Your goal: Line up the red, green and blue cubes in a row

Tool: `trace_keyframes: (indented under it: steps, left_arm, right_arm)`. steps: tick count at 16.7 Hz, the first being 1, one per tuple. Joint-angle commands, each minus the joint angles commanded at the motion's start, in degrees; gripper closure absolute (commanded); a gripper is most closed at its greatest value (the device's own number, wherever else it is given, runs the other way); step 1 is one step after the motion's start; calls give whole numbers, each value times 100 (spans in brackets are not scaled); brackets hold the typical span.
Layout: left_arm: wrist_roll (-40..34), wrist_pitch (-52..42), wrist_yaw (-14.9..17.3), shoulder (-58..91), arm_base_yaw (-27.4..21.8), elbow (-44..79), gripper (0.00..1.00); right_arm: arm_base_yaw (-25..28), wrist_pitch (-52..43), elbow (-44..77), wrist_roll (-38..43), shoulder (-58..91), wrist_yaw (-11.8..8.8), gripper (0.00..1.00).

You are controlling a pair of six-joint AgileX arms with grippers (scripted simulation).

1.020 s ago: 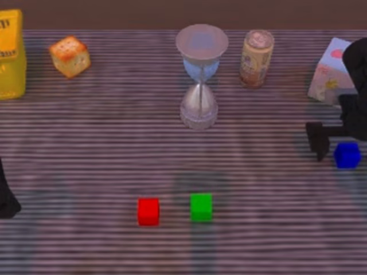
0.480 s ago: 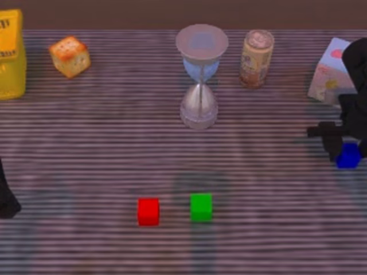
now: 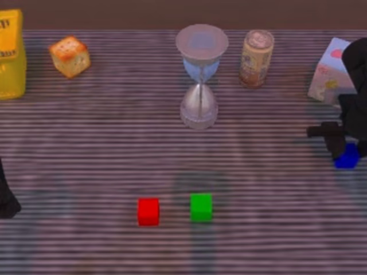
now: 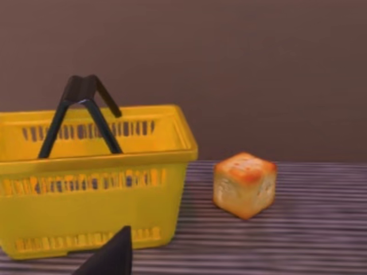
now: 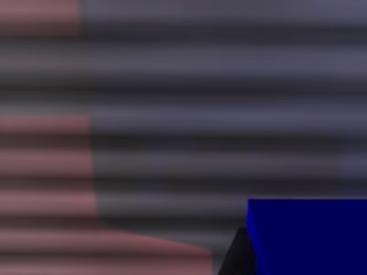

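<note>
Blue cube [image 3: 347, 157] being covered by the right tool [image 3: 343, 150].
Grip state cannot be told; red cube [image 3: 148, 211] and green cube [image 3: 201, 207] are sitting side by side.

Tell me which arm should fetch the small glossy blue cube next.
Right. The right gripper is right over the small glossy blue cube at the table's right edge. The left gripper sits parked at the far left edge.
</note>
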Motion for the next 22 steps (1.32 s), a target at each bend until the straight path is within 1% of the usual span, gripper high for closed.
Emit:
trace_keyframes:
  steps: [5, 10, 12, 17, 19, 22]
  left_arm:
    - [0, 0, 0, 0, 0, 0, 0]
    - [0, 0, 0, 0, 0, 0, 0]
    - [0, 0, 0, 0, 0, 0, 0]
    - [0, 0, 0, 0, 0, 0, 0]
    - [0, 0, 0, 0, 0, 0, 0]
    - [0, 0, 0, 0, 0, 0, 0]
  right_arm:
    - [-3, -142, 112, -7, -153, 10, 100]
    - [23, -1159, 633, -7, -573, 6, 100]
    - [36, -1388, 770, -14, -719, 5, 100]
    - [22, -1399, 771, 8, -721, 2, 100]
    - [229, -1411, 737, 216, -765, 5, 100]
    - [904, -1451, 595, 901, -922, 13, 100]
